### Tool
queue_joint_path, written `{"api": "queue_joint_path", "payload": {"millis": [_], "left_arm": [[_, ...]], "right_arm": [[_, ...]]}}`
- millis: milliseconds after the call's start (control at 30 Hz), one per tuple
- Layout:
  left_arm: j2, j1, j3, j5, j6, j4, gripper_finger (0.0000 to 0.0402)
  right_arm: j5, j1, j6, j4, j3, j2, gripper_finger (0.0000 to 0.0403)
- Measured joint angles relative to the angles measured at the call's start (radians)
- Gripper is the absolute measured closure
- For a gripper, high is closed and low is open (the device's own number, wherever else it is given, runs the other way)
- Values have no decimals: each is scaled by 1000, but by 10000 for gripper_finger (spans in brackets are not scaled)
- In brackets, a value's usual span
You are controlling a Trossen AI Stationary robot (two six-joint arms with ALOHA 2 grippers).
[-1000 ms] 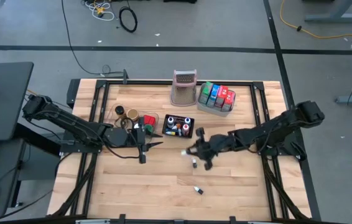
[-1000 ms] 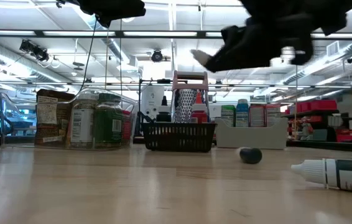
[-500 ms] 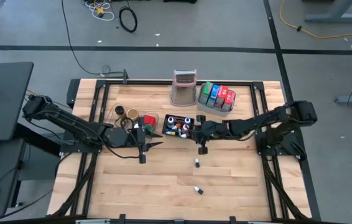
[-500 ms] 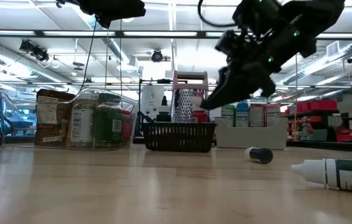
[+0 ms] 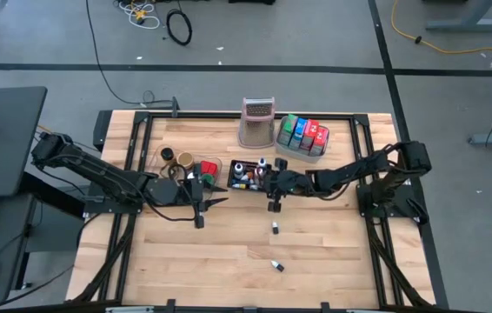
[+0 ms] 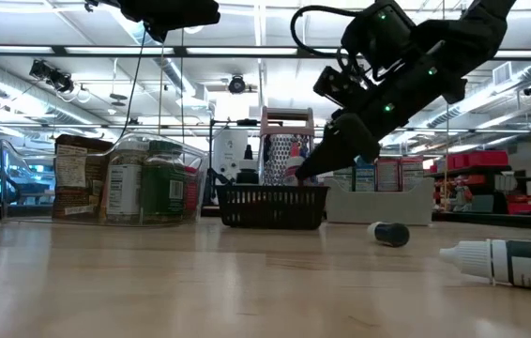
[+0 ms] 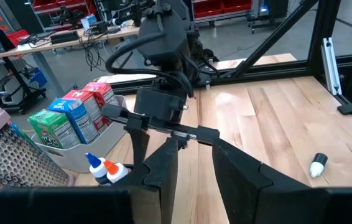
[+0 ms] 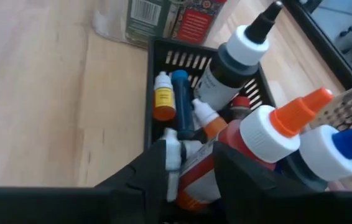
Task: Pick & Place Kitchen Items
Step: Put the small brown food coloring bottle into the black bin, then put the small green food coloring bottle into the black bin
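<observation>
Over the black mesh basket (image 5: 248, 175) the right tool (image 5: 269, 184) reaches low, fingers parted around a small bottle (image 8: 175, 163)

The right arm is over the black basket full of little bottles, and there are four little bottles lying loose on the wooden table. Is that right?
Not quite. The right end effector is at the black basket of little bottles, but the high view shows only two loose ones on the table: one bottle just in front of the basket and another bottle nearer the front edge.

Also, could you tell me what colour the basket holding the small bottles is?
Black mesh basket, clearest in the right wrist view.
</observation>
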Motion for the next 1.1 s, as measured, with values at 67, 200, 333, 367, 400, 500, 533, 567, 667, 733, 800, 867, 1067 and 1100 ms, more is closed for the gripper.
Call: {"api": "queue_joint_path", "payload": {"millis": [67, 200, 333, 367, 400, 500, 533, 567, 667, 733, 800, 867, 1067, 1100], "left_arm": [[0, 0, 0, 0, 0, 0, 292], [0, 0, 0, 0, -8, 0, 292], [0, 0, 0, 0, -13, -2, 292], [0, 0, 0, 1, -14, -1, 292], [0, 0, 0, 2, -14, -1, 292], [0, 0, 0, 4, -15, -1, 292], [0, 0, 0, 4, -15, -1, 292], [0, 0, 0, 4, -15, -1, 292], [0, 0, 0, 4, -18, -2, 292], [0, 0, 0, 4, -30, -3, 292], [0, 0, 0, 4, -31, -4, 292], [0, 0, 0, 4, -31, -7, 292], [0, 0, 0, 4, -35, -7, 292], [0, 0, 0, 4, -35, -7, 292]], "right_arm": [[-1, 1, 12, -2, 0, 0, 256], [-2, 1, 16, -17, 0, 0, 241], [-8, 4, 16, -17, 0, 0, 234], [-19, 6, 16, -17, 0, -1, 234], [-26, 11, 16, -20, 0, -5, 234], [-38, 36, 16, -25, 0, -25, 239], [-38, 44, 16, -36, 0, -36, 242], [-39, 55, 16, -44, 0, -49, 244], [-43, 88, 44, -95, 0, -96, 250], [-94, 109, 79, -142, 0, -125, 252], [-182, 133, 52, -182, 0, -135, 251], [-264, 160, -36, -236, 0, -134, 247], [-427, 218, -158, -277, 0, -101, 222], [-442, 223, -159, -282, 0, -97, 216]]}}
